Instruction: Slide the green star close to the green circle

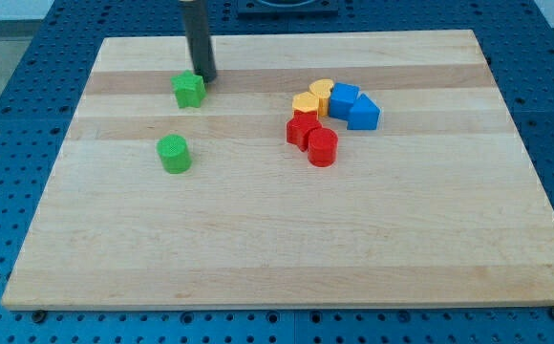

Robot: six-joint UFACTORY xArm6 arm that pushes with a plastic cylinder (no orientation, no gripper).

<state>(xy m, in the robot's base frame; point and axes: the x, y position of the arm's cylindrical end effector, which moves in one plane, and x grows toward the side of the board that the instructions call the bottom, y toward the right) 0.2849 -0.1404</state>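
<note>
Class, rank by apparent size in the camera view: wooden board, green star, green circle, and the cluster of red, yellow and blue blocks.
1. Wooden board
2. Cluster
3. Green star and green circle: look alike, so unranked.

One raised camera looks obliquely down across the whole wooden board (277, 258) from its near edge.

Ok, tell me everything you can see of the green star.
The green star is a small, chunky block of bright green, matte plastic by its look, with blunt points and a flat top. It lies flat on the wooden board, toward the view's upper left, above the green circle and apart from it. My tip stands at its upper right edge, touching it or nearly so.
</note>
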